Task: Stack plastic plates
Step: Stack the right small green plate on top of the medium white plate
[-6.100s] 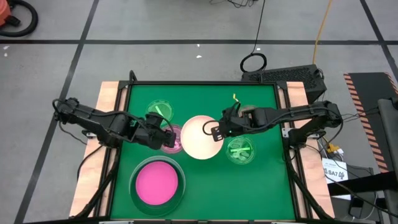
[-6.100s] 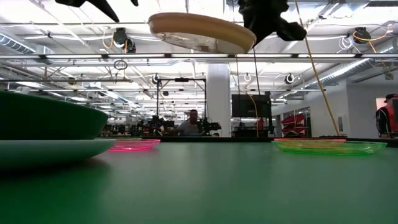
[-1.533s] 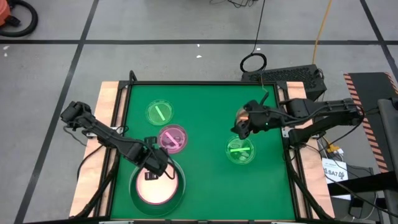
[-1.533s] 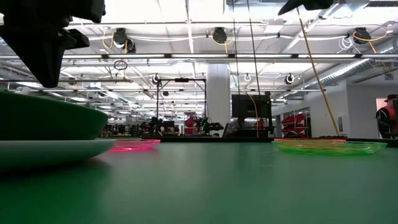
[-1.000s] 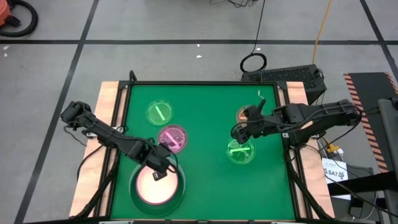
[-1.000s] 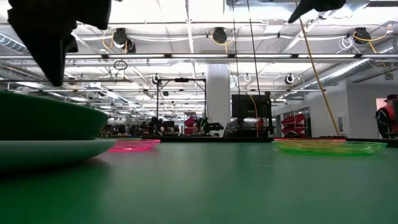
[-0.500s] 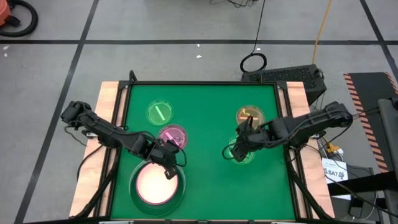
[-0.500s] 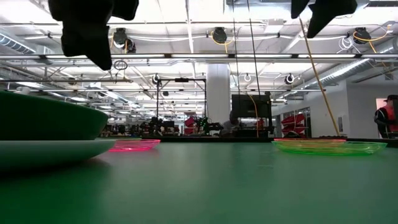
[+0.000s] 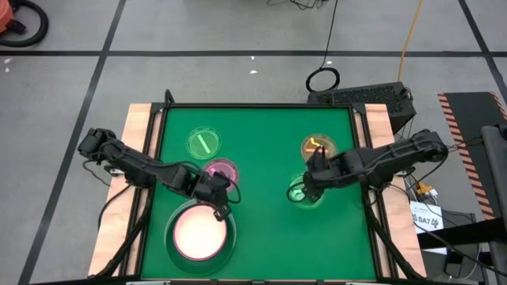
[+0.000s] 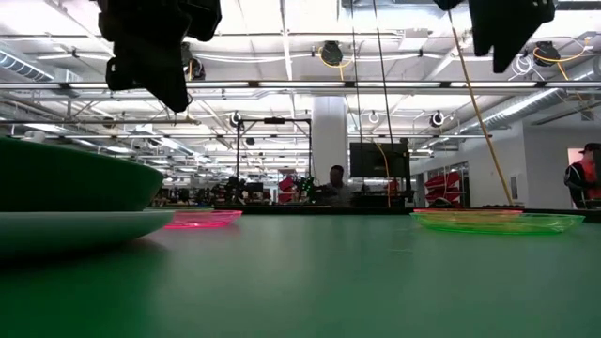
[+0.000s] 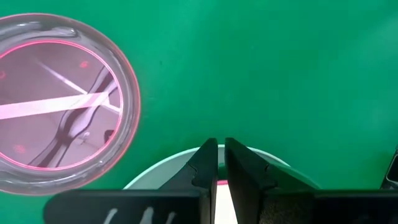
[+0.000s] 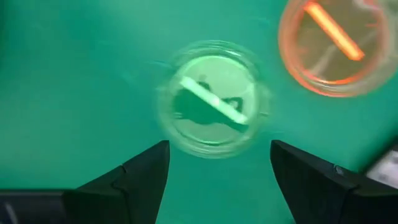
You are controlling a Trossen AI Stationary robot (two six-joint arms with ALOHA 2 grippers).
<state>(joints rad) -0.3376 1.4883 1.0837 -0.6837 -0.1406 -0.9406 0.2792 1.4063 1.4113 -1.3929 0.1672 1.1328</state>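
Our left gripper (image 9: 215, 199), fingers nearly pinched together and holding nothing, hangs at lower left of the high view over the stack's (image 9: 200, 237) upper rim; the cream plate (image 9: 198, 235) tops that stack. The purple plate (image 9: 219, 172) lies just above it, one green plate (image 9: 203, 144) at upper left. Our right gripper (image 12: 217, 163), spread wide and empty, hovers over the other green plate (image 12: 212, 98), right of centre, below the orange plate (image 9: 318, 147). We judge the thin, slick rim the risk: an off-centre pinch could skid or flip it.
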